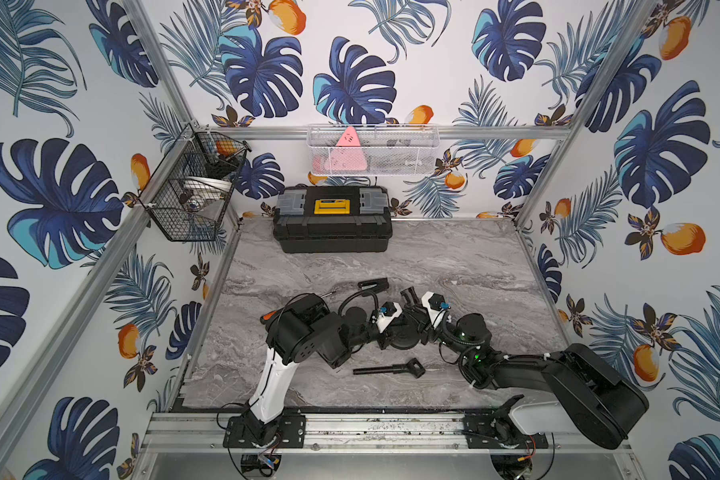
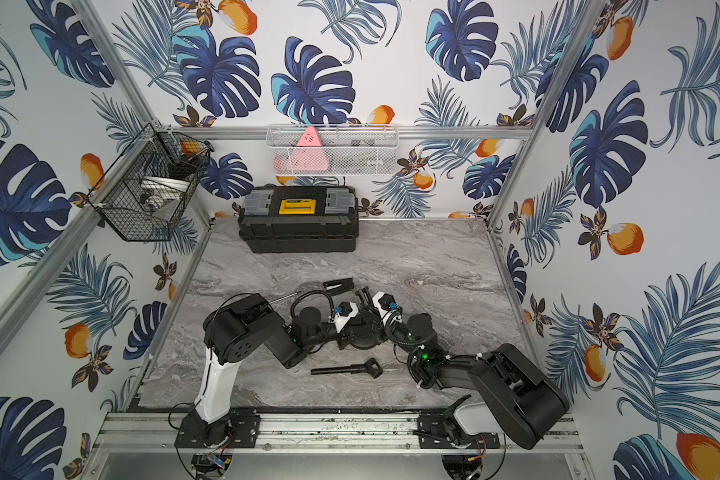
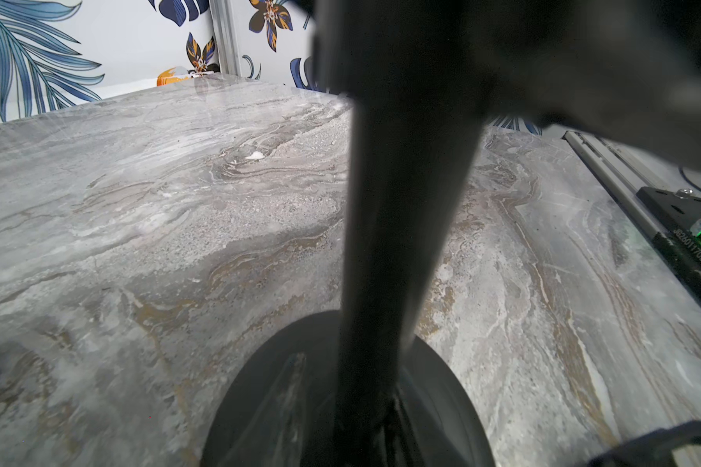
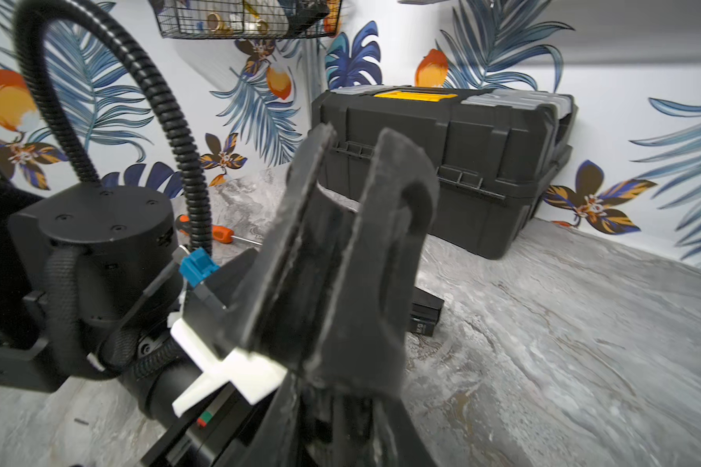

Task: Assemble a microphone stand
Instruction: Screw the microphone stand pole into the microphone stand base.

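- While both arms crouch over the round base (image 1: 404,340), my right gripper (image 1: 413,319) clamps the forked pole (image 4: 340,263) standing on it.
- Left gripper (image 1: 388,337) faces the pole; I cannot tell how its jaws stand.

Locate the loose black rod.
In both top views the black rod lies flat on the marble table between the left arm and the right arm, just nearer the robot than the round base.

- The left arm (image 1: 273,374) is standing up from its base, bending sharply at the elbow and reaching level toward the right gripper (image 4: 357,153).
- The right arm (image 1: 524,368) is folding likewise; its fingers (image 4: 401,210) are standing slightly apart, tips pointing about level.
- The left gripper (image 1: 391,334) is sitting low, just beside the right gripper's wrist, its jaws hidden.
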Controlling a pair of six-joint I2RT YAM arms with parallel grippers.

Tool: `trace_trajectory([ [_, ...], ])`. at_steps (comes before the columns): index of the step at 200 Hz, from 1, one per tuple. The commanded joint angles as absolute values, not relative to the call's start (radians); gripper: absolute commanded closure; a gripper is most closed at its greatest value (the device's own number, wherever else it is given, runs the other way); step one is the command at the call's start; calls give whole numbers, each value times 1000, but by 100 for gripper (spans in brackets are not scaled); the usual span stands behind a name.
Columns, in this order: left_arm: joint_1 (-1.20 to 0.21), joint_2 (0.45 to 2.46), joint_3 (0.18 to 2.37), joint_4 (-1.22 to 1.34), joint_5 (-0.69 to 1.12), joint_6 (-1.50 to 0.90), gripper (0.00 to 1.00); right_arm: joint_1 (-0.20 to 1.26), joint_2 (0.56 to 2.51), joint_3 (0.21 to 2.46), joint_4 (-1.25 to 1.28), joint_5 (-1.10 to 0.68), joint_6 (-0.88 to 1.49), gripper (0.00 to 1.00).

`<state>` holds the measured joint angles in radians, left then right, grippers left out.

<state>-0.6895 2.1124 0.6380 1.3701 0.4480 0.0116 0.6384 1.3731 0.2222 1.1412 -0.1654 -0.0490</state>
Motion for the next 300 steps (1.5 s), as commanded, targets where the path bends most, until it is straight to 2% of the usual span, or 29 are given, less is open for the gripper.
trace_trajectory([
  [1,-687,2099,634,1433,443,-12,62,706,1369,218,1000,60,39,100],
  [39,-687,2108,636,1469,460,-40,63,769,1397,248,960,178,63,100],
  [62,-687,2105,634,1469,453,-37,70,778,1395,260,932,196,68,100],
  [94,-687,2111,647,1452,466,-31,86,781,1379,261,921,167,59,100],
  [115,-687,2116,647,1447,465,-19,89,776,1323,238,925,124,31,48],
  [120,-687,2118,647,1446,465,-16,89,767,1298,229,929,106,23,40],
  [126,-687,2118,647,1442,465,-12,89,743,1267,222,921,51,13,37],
  [145,-687,2114,649,1430,466,-1,89,615,1126,249,718,-216,-3,36],
  [162,-687,2113,649,1424,462,1,88,511,1051,281,585,-425,-36,39],
  [199,-687,2114,643,1424,459,9,88,350,1106,343,514,-708,-78,42],
  [233,-687,2119,640,1422,460,14,87,336,1197,453,373,-784,-227,44],
  [277,-688,2123,647,1419,472,9,87,334,1308,563,319,-837,-340,42],
  [300,-687,2121,652,1410,476,10,87,333,1360,583,369,-878,-357,42],
])
